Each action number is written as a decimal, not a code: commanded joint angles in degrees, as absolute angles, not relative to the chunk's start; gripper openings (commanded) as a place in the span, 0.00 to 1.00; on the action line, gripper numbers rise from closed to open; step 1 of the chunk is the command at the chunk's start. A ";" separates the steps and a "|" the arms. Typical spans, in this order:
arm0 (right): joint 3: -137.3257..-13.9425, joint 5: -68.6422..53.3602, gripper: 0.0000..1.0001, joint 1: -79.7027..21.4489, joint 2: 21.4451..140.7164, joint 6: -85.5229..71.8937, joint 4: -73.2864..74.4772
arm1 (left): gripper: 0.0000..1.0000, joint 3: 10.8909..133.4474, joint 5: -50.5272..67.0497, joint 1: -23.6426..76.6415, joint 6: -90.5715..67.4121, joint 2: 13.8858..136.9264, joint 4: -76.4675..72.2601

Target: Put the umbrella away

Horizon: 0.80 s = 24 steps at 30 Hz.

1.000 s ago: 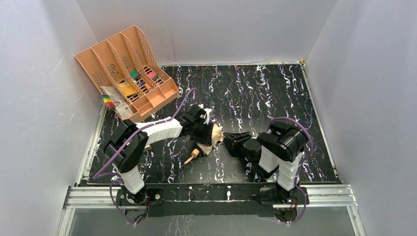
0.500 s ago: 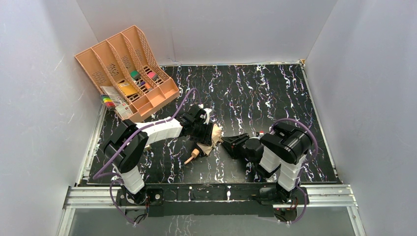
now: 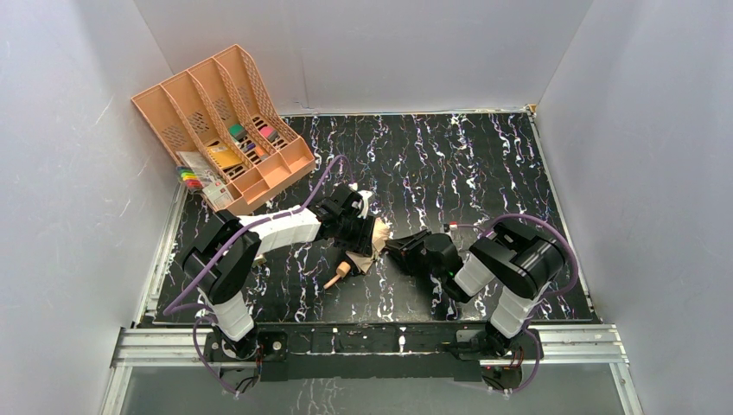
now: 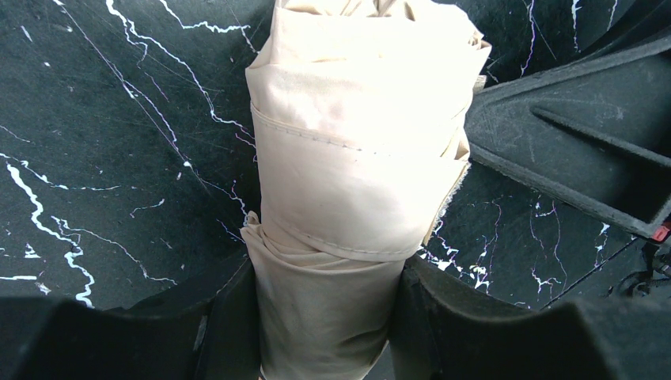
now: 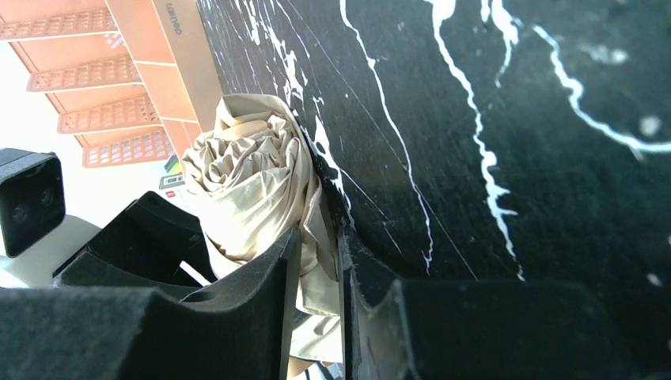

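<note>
Left gripper (image 4: 324, 317) clamping the rolled beige umbrella (image 4: 360, 174) between its fingers, right gripper (image 5: 316, 261) closing on a fabric fold at the umbrella's side, peach file tray (image 3: 220, 121) lying well beyond both.

No legible text (tray lettering blurred)

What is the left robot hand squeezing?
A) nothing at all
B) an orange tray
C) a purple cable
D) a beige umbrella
D: in the left wrist view, the left gripper has a finger pressed on each side of the rolled beige umbrella lying on the table.
</note>
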<state>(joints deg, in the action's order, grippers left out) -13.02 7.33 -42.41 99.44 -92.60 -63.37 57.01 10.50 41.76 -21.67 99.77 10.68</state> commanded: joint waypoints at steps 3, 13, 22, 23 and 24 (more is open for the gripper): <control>-12.74 9.32 0.32 -40.97 100.02 -85.83 -52.32 | 0.00 52.38 0.79 40.96 -19.16 106.26 19.25; -13.47 7.78 0.22 -40.09 100.37 -81.98 -51.93 | 0.00 52.12 0.79 40.95 -19.32 106.28 19.28; -13.07 -1.72 0.00 -37.55 102.45 -75.31 -61.30 | 0.00 51.79 -1.69 40.96 -20.76 105.96 18.95; -13.39 -3.53 0.00 -37.31 102.37 -74.49 -60.22 | 0.00 51.77 -2.00 40.96 -21.07 105.77 18.81; -13.75 -4.54 0.00 -37.26 101.92 -74.01 -58.50 | 0.00 51.77 -2.44 40.96 -21.43 105.46 18.74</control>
<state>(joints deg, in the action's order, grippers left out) -13.76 1.83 -38.46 100.75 -80.58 -64.55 56.73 10.00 41.87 -22.13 99.70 10.59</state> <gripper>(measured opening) 0.011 0.465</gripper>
